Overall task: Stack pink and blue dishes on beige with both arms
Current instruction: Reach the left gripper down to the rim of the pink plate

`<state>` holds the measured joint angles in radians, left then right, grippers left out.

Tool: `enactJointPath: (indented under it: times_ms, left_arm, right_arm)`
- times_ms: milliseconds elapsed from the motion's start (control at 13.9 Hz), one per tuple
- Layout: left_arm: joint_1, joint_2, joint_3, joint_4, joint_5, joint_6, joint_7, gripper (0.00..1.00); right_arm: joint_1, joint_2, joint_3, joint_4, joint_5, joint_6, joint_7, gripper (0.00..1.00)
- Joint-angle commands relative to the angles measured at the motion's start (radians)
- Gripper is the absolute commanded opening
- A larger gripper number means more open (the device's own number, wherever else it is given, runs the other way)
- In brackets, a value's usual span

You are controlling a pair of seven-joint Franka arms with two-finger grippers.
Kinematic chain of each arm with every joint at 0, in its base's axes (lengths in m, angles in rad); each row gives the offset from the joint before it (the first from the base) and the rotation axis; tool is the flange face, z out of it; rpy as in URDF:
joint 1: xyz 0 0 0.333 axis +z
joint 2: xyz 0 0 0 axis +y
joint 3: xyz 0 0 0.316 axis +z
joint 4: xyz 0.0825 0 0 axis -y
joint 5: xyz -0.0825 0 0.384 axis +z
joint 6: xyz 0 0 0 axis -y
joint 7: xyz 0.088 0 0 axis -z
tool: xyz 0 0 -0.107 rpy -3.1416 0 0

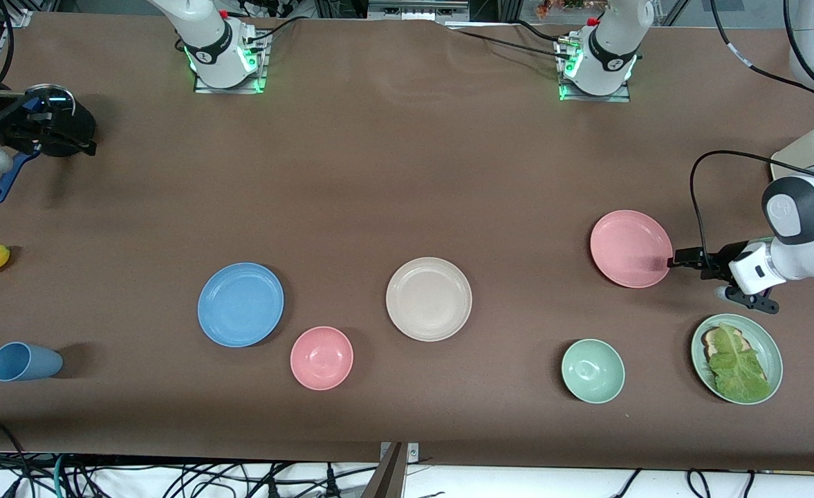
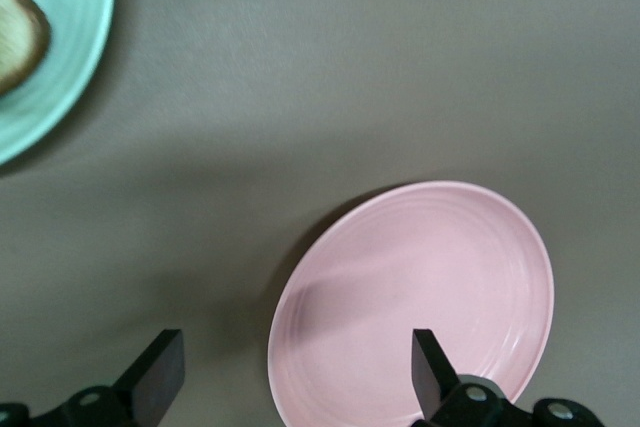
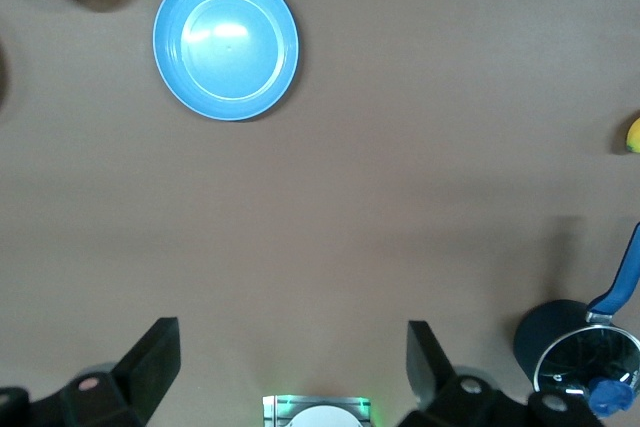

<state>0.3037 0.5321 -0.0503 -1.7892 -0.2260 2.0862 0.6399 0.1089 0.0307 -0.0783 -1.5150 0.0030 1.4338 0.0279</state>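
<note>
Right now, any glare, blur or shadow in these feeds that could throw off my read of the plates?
Front view: even light, soft shadows, and a dark smear of shadow on the pink plate beside the left gripper. Left wrist view: slightly soft, the same shadow streak across the pink plate. Right wrist view: a pale sheen on the blue plate, edges clear.

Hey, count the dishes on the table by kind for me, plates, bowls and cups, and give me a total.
Plates: 4, namely blue plate, beige plate, pink plate, green plate with toast and lettuce
Bowls: 2, namely pink bowl, green bowl
Cups: 1, namely blue cup
Total: 7
</note>
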Motion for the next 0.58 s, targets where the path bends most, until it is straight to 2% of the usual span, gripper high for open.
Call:
enactJointPath:
  times_ms: [0,216,504]
  left_arm:
    - [0.02,-0.005,-0.005,-0.042,-0.078,0.031,0.131,1.0]
    - [0.031,-0.007,-0.005,-0.094,-0.107,0.083,0.199,1.0]
    - [0.031,-0.055,-0.005,-0.248,-0.186,0.233,0.303,1.0]
  right_arm:
    - [0.003,0.005,0.002,0.022,-0.005,-0.009,0.01,1.0]
    - [0.003,0.005,0.002,0.022,-0.005,-0.009,0.01,1.0]
    - [0.003,0.005,0.002,0.022,-0.005,-0.01,0.01,1.0]
